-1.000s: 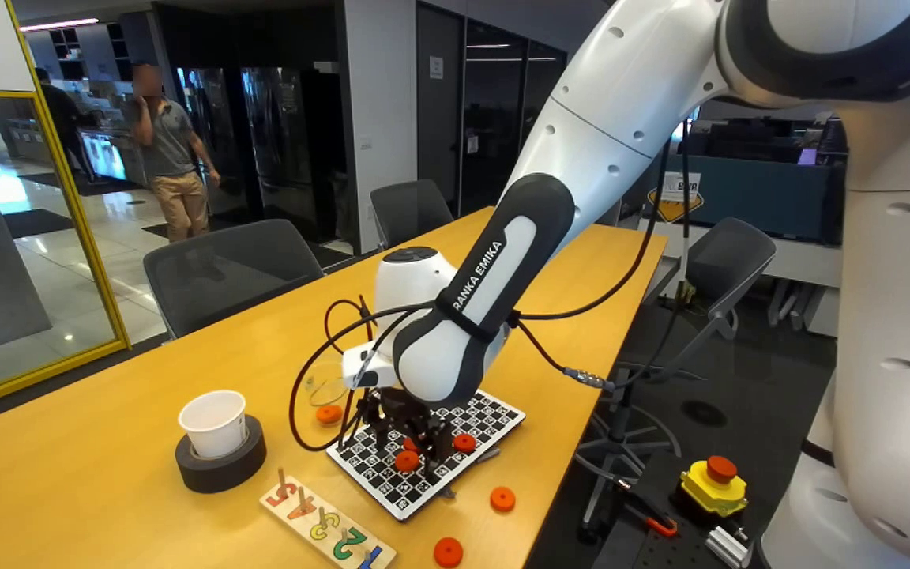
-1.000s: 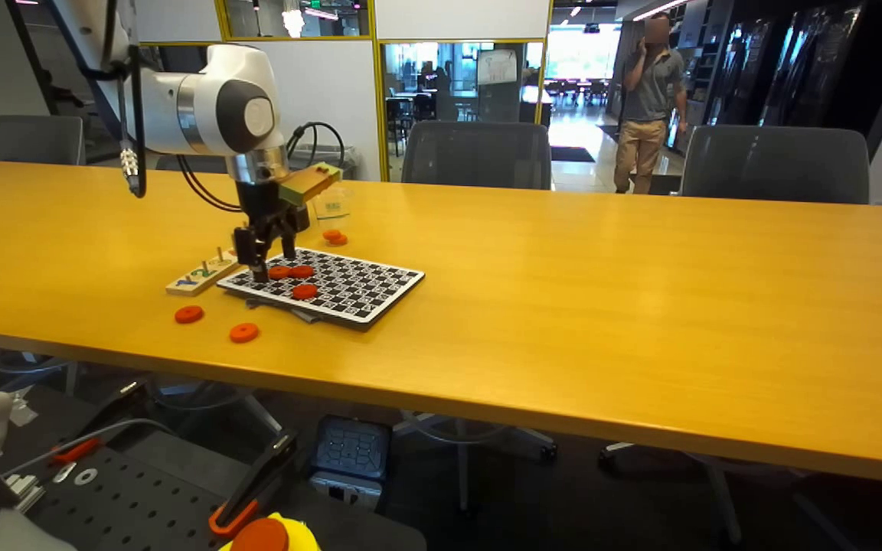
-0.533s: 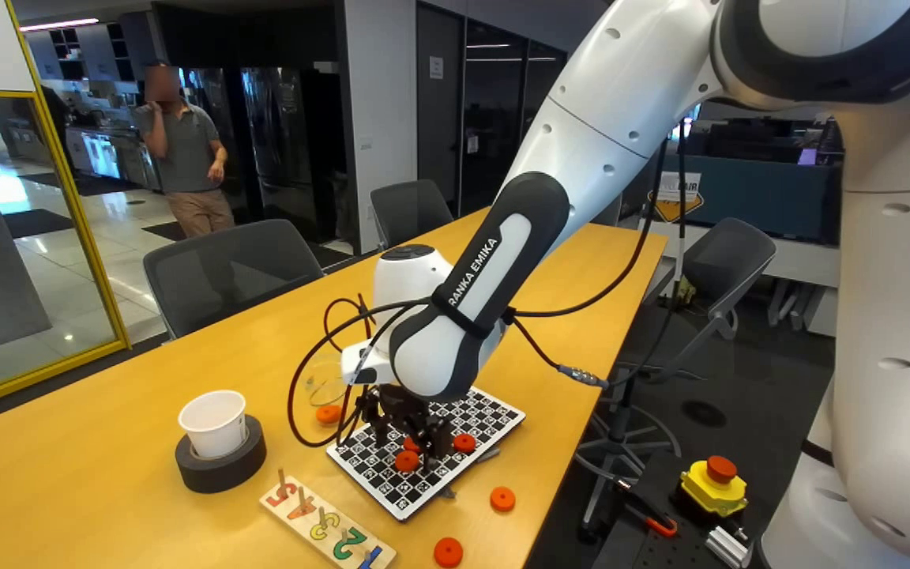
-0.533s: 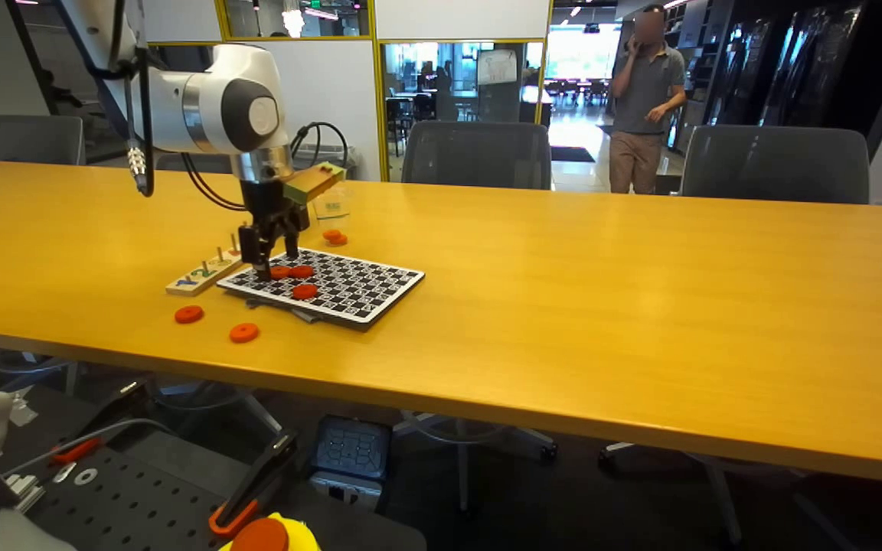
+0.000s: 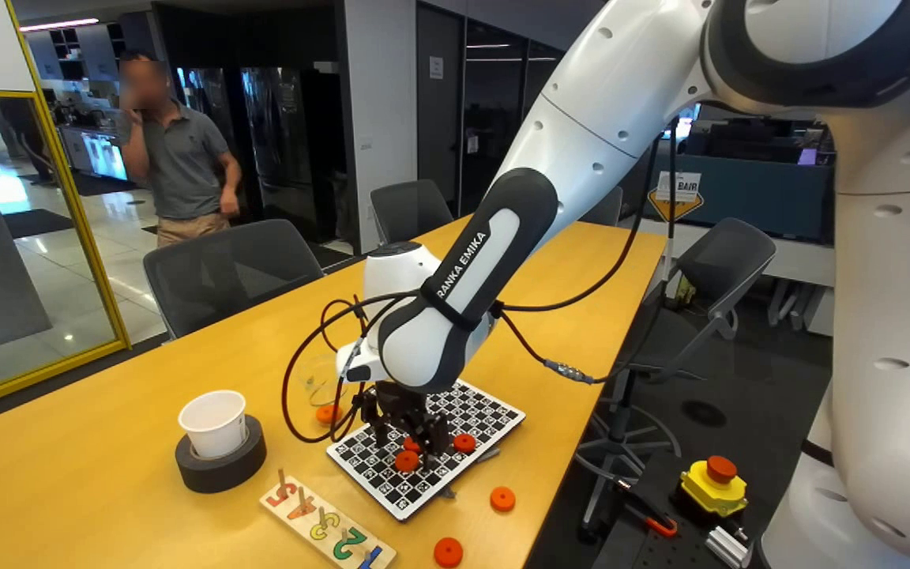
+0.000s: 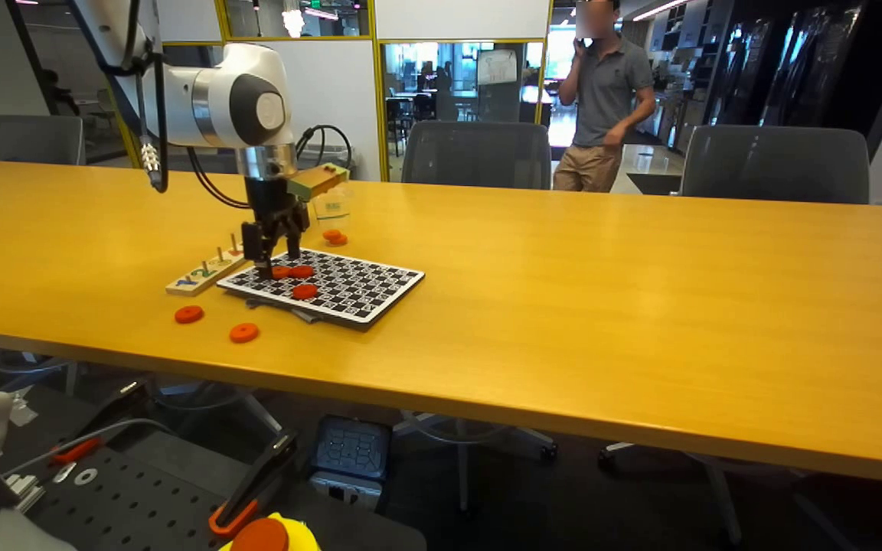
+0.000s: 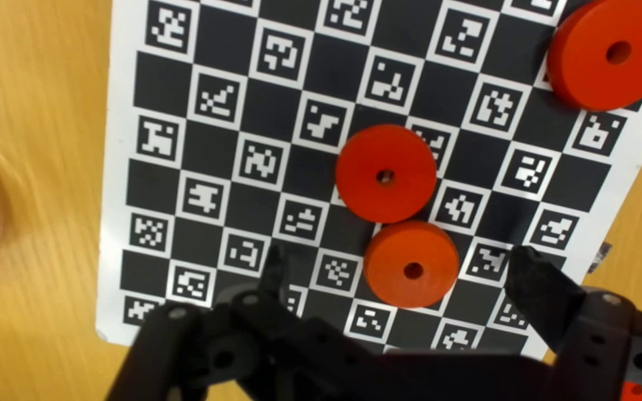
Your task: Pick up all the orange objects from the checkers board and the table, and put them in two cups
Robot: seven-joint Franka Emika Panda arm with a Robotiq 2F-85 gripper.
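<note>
The checkers board (image 5: 467, 415) lies on the table (image 5: 107, 490). Three orange pieces lie on it in the wrist view: one (image 7: 410, 245) between my fingers, one (image 7: 386, 147) touching it, one (image 7: 583, 72) near the board's edge. My gripper (image 7: 400, 255) is open around the nearest piece, fingers apart from it, low over the board; it shows in both exterior views (image 5: 404, 456) (image 6: 279, 265). Two more pieces (image 6: 188, 314) (image 6: 243, 332) lie on the table. Others (image 6: 332, 235) show at the bottom of the clear glass tumbler (image 6: 332, 205). The white cup (image 5: 214, 427) stands upright; its inside bottom is hidden.
The white cup stands in a dark grey round base (image 5: 218, 472). A wooden number strip with pegs (image 5: 329, 525) lies beside the board. A grey object (image 6: 305, 314) pokes from under the board. Cables loop beside the wrist. A person (image 6: 605, 92) is behind the table.
The arm and gripper have shifted slightly over the board, with the gripper still open. The pieces and cup have not moved. The person in the background has walked closer.
</note>
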